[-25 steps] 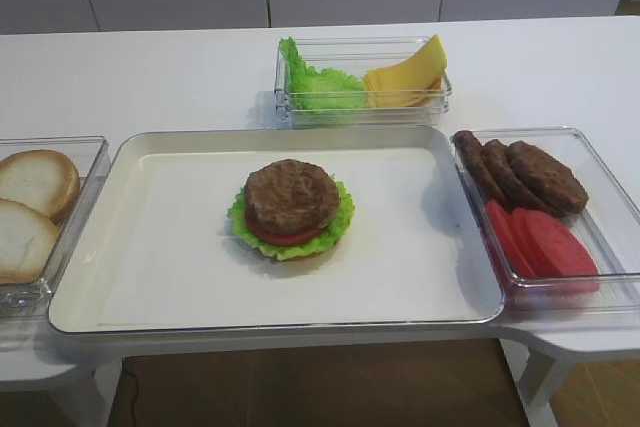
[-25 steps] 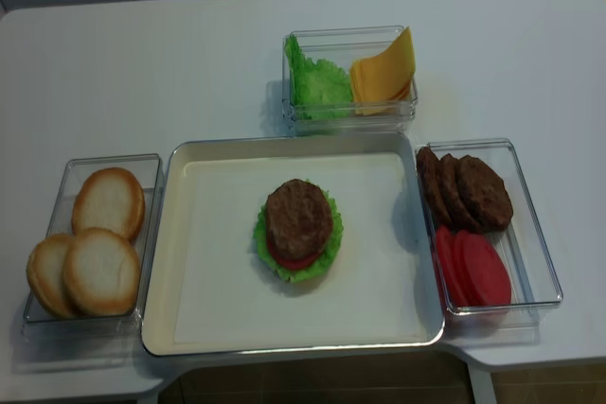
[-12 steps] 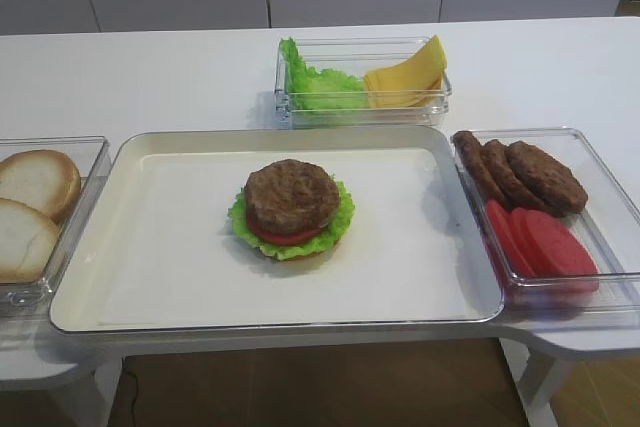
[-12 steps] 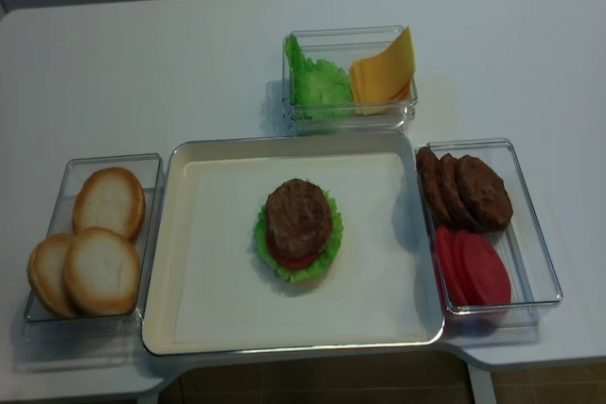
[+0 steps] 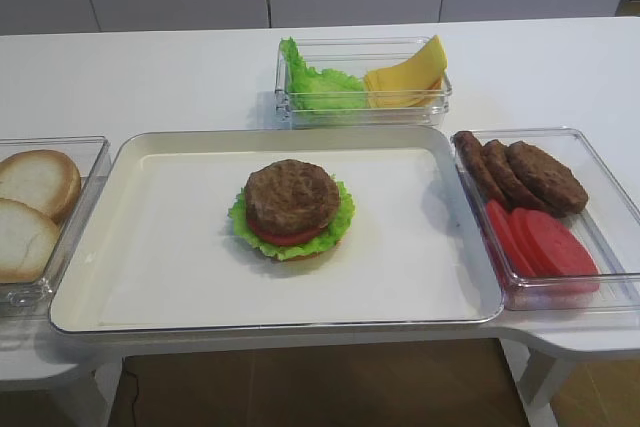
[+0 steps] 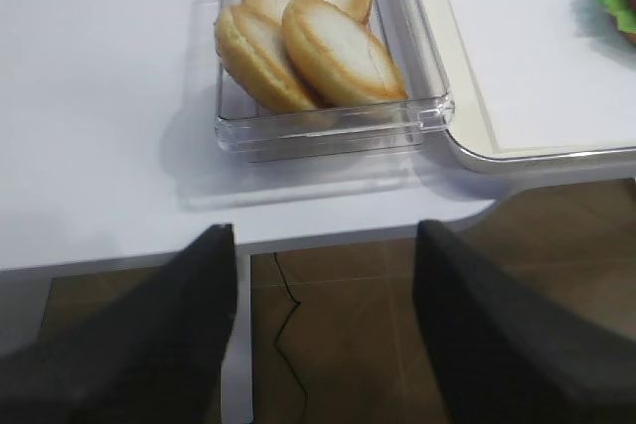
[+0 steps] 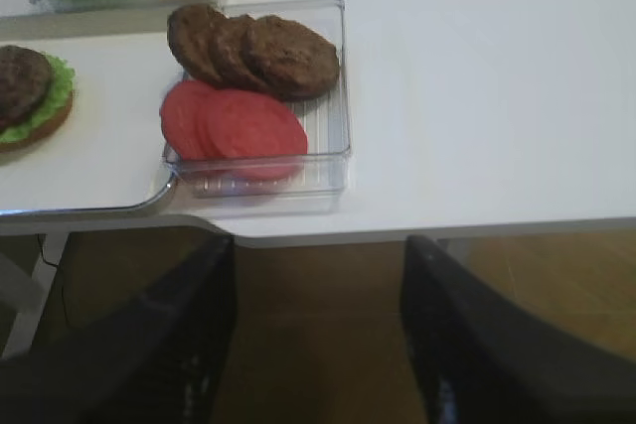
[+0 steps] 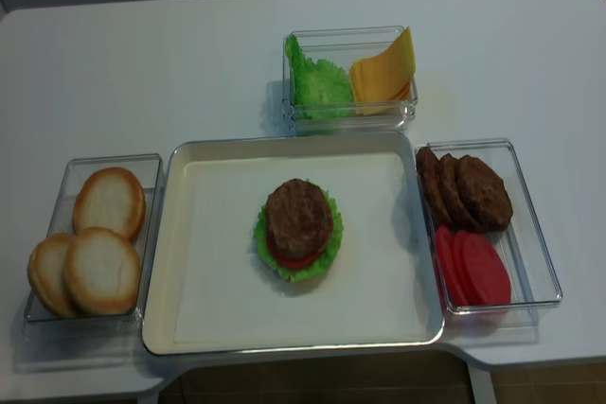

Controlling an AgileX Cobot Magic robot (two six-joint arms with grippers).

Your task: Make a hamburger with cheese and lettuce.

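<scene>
Fingers of the left gripper [image 6: 323, 330] and right gripper [image 7: 318, 330] are held apart, empty, beyond the worktop edge. Buns [image 8: 95, 243] wait left; the hamburger [image 8: 297, 228], centred on the tray [image 8: 218, 172], is stacked to patty. Cheese [image 8: 383, 71] is unplaced.

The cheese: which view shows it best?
The exterior high realsense view: the cheese sits unobstructed in its clear container, seen from above. The other exterior high view shows it lower-angled; the right wrist view catches only a blurred corner; the left wrist view misses it.
</scene>
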